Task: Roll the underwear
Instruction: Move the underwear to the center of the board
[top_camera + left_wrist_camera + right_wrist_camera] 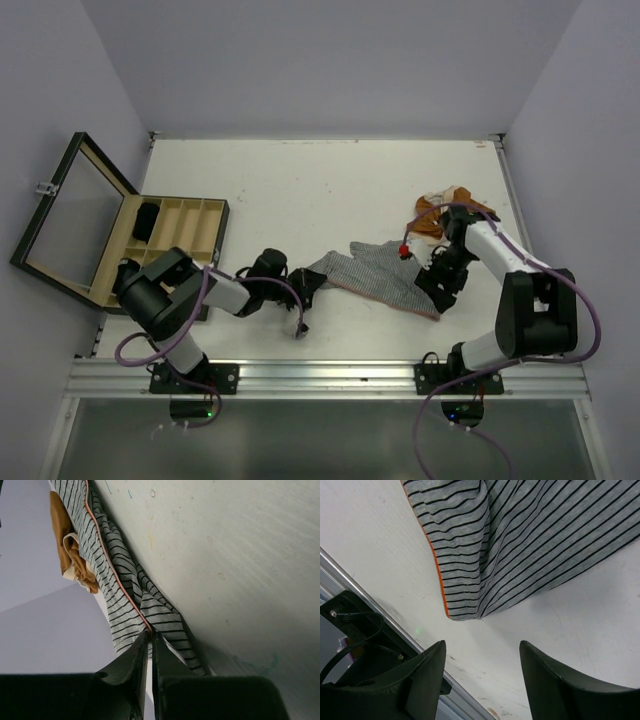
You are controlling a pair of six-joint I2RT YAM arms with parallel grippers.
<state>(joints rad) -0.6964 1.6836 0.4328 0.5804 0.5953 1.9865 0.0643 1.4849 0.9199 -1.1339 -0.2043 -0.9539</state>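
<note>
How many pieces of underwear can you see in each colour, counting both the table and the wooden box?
Grey striped underwear: 1
Orange-brown underwear: 1
Black underwear, in the wooden box: 2
Total: 4

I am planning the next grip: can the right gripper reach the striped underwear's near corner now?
Probably yes. The right gripper is open, a corner of the striped underwear lies just ahead of it, and only bare table lies between them.
</note>
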